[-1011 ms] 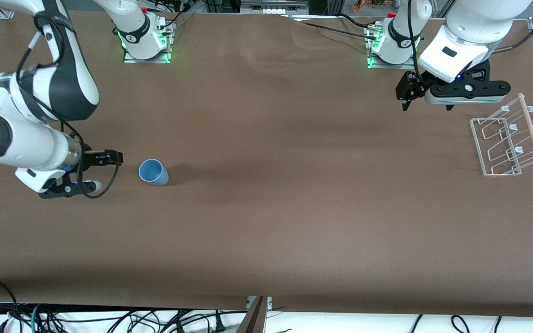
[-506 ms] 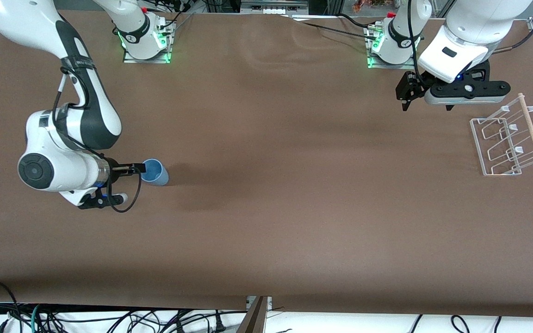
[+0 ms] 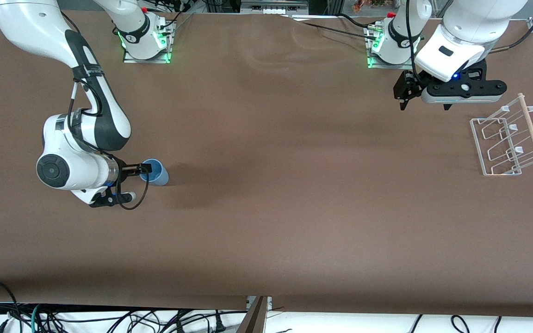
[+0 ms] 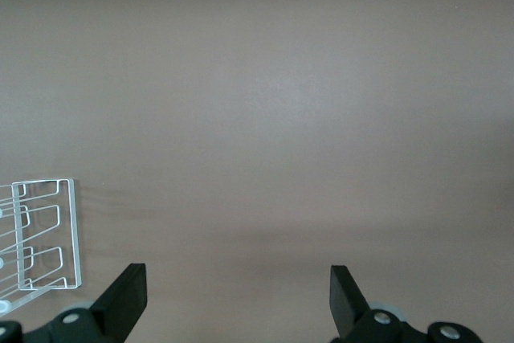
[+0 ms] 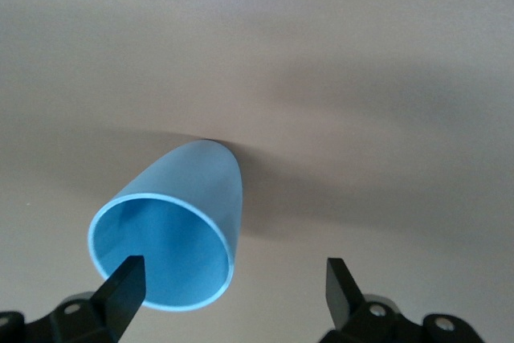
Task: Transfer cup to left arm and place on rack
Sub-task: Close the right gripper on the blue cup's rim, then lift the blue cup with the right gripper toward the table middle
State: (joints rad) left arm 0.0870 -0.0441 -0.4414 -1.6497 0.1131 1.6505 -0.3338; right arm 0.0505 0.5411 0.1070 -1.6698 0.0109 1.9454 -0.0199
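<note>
Light-blue and standing upright, the cup (image 3: 154, 172) sits on the brown table (image 3: 266, 208) toward the right arm's end, its open mouth facing up. From the front camera, that gripper is low at the cup's rim, its black fingers spread, one at the mouth's edge; no grip on the cup shows. At the table's opposite end, the left arm (image 3: 461, 41) waits, with the left gripper (image 3: 404, 92) hanging over bare table near its own base, beside the rack (image 3: 509, 138). The rack stands on the table toward the left arm's end, its wooden dowel (image 3: 531, 128) lying across the wire loops. Switching to the left wrist view: both fingertips (image 4: 128, 295) stand wide apart with nothing but table between them, and a corner of the white wire rack (image 4: 44, 234) shows at the frame's edge. Now the right wrist view: the cup (image 5: 173, 230) fills the foreground, mouth toward the camera, one fingertip (image 5: 124, 279) overlapping the rim and the other clear to the side, jaws parted.
</note>
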